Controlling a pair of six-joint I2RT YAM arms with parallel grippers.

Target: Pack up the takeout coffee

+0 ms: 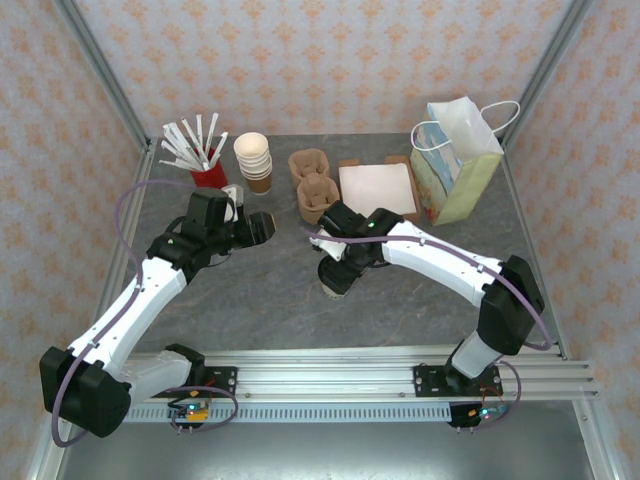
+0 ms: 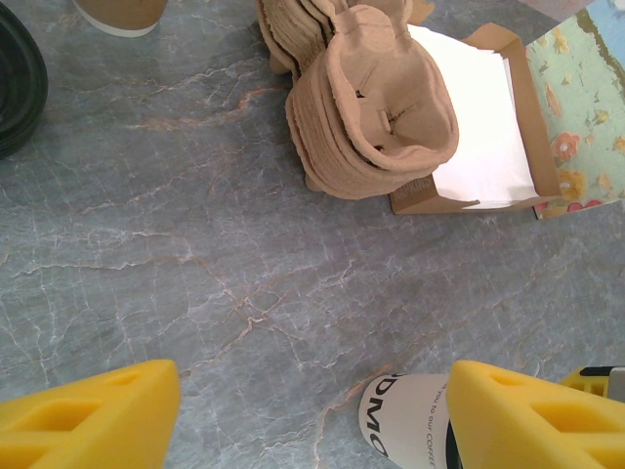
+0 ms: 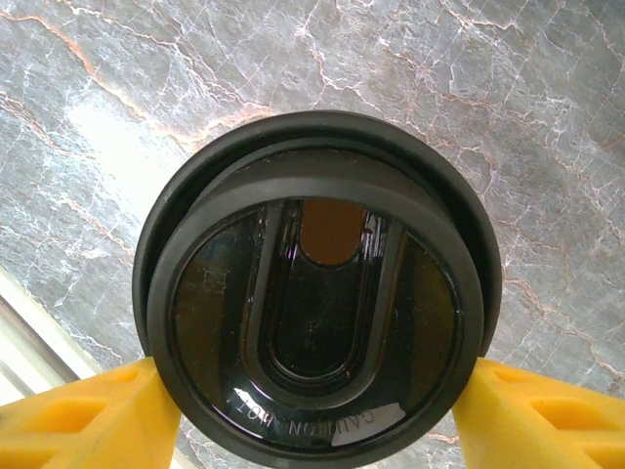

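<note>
Grey marble tabletop [image 1: 280,290], left claw [image 2: 312,383] apart, right claw [image 3: 317,379] astride takeout coffee [image 3: 317,244], grip unclear

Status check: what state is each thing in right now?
takeout coffee: lid on, upright
right end effector: around the coffee, grip unclear
left end effector: open, holding nothing
paper bag: standing, mouth open
cup carriers: stacked, empty

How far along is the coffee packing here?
Done: the takeout coffee is already lidded. In hand: the right fingers flank it on the table; grip unclear. Remaining: lifting it, probably into the paper bag standing back right.
</note>
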